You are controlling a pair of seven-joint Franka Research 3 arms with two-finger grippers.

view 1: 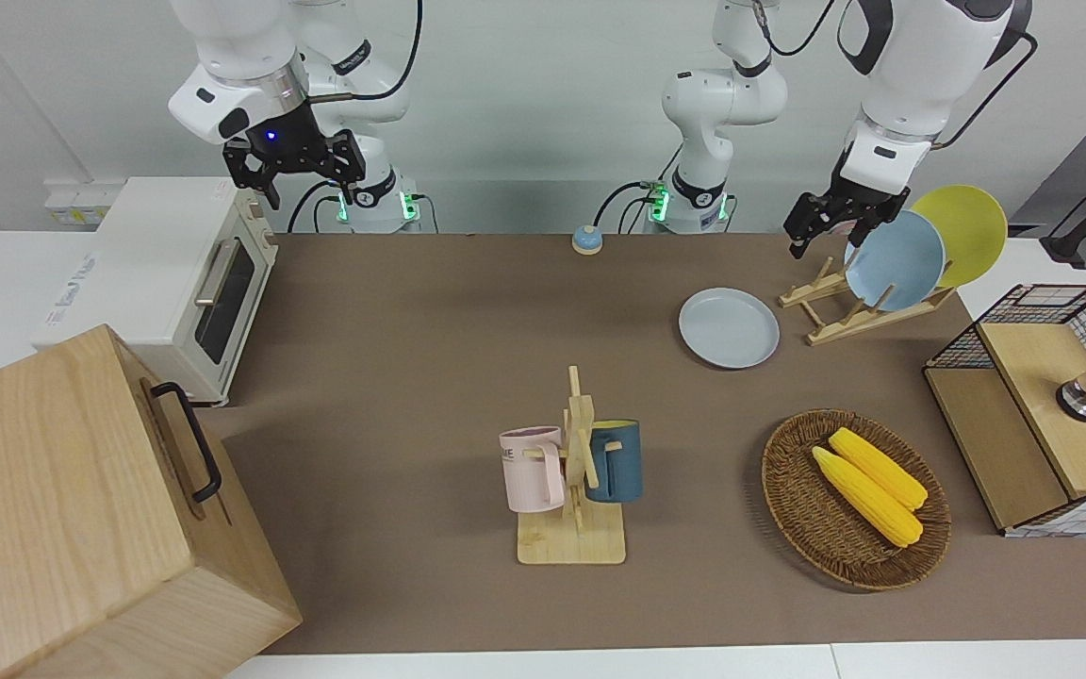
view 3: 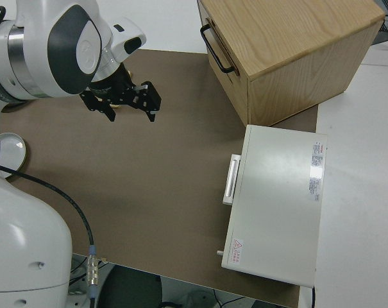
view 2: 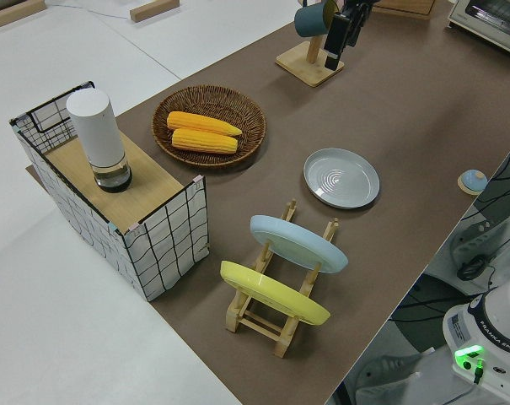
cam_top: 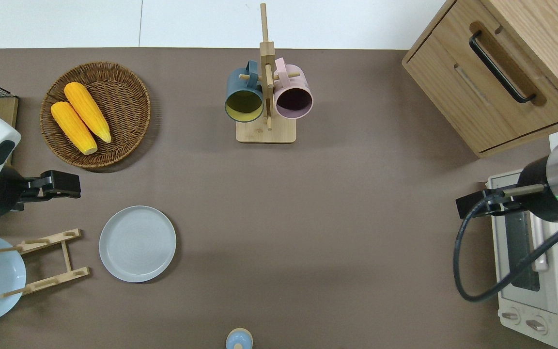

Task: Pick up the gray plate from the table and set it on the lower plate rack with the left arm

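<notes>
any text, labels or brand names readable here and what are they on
"FRANKA EMIKA" on the white robot base in the left side view.
Raised letters on the pink mug: partly hidden, seem to end in "ME".
Dark print on the toaster oven side: too blurred to read.
Red warning triangle and text labels on the toaster oven top: too small to read.
Lettering on the arms' black joint bands: too small to read.

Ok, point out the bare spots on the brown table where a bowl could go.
Widest bare stretch: between the round pale gray plate, the wooden peg stand with mugs and the white toaster oven. Crowded toward the left arm's end: wicker basket of corn, slanted light-wood plate rack, wire-sided box.
</notes>
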